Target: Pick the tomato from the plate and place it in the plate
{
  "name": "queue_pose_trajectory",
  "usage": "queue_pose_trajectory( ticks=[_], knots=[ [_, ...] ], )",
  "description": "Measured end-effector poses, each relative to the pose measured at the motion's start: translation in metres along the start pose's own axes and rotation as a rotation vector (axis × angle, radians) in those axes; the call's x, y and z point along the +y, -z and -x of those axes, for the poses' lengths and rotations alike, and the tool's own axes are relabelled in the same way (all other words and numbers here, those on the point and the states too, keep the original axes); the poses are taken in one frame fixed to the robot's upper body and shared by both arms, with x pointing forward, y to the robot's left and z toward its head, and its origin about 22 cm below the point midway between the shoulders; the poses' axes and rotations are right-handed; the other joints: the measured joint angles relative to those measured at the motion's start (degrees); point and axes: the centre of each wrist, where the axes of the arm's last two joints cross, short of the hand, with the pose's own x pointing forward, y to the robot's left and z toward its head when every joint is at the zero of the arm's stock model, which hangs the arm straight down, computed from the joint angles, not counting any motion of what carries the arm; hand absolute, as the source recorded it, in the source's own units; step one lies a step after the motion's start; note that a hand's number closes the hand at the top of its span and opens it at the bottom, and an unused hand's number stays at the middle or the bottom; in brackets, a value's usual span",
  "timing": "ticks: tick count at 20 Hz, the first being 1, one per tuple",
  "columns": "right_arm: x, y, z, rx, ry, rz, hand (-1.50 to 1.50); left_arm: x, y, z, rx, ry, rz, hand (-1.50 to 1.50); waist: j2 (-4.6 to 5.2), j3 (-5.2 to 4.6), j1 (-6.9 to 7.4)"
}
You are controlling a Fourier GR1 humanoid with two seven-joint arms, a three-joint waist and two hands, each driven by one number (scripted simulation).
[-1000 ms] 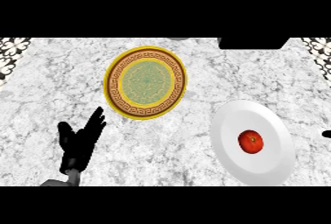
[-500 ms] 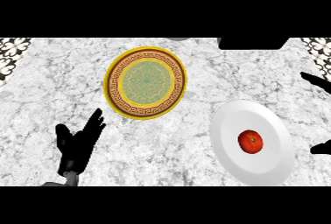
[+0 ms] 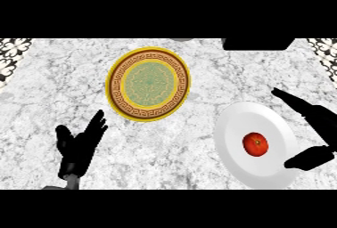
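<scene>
The right robot hand (image 3: 314, 133) has come in from the right edge over the last second and now brackets the right rim of the white plate (image 3: 237, 120), fingers spread wide above and thumb below, holding nothing. That reads as the start of the reach: the tomato (image 3: 255, 144) sits untouched on the white plate, just left of the hand. The left robot hand (image 3: 80, 144) rests open, fingers up, well left of the white plate, unchanged. Count: one tomato, two plates, the second a patterned gold-rimmed plate (image 3: 149, 84) up and left of the white one, both on the marble worktop (image 3: 59, 80).
</scene>
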Motion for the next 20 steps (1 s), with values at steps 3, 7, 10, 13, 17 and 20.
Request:
queue_pose_trajectory(
  ticks=[3, 7, 10, 13, 17, 20],
  knots=[
    [0.013, 0.003, -0.009, 0.020, -0.003, -0.039, -1.50, 0.003, 0.002, 0.004, -0.001, 0.000, -0.001, 0.00, -0.02, 0.06, 0.01],
    [0.022, 0.000, -0.013, 0.030, 0.008, -0.080, -1.50, 0.000, 0.000, 0.001, 0.009, 0.000, -0.004, 0.00, 0.02, 0.03, -0.01],
    [0.034, 0.001, -0.013, 0.029, 0.009, -0.091, -1.50, 0.000, 0.003, 0.002, 0.001, -0.007, 0.002, 0.00, 0.00, 0.06, 0.00],
    [0.046, 0.002, -0.015, 0.038, -0.005, -0.086, -1.50, 0.002, 0.000, 0.003, -0.003, 0.000, -0.001, 0.00, 0.00, 0.04, 0.01],
    [0.057, 0.004, -0.013, 0.074, -0.056, -0.080, -1.50, -0.001, 0.003, 0.005, -0.008, -0.004, -0.006, 0.00, -0.04, 0.11, 0.03],
    [0.058, 0.010, -0.014, 0.103, -0.089, -0.073, -1.50, 0.007, 0.001, 0.007, -0.015, 0.000, -0.004, 0.00, -0.02, 0.10, 0.06]
  ],
)
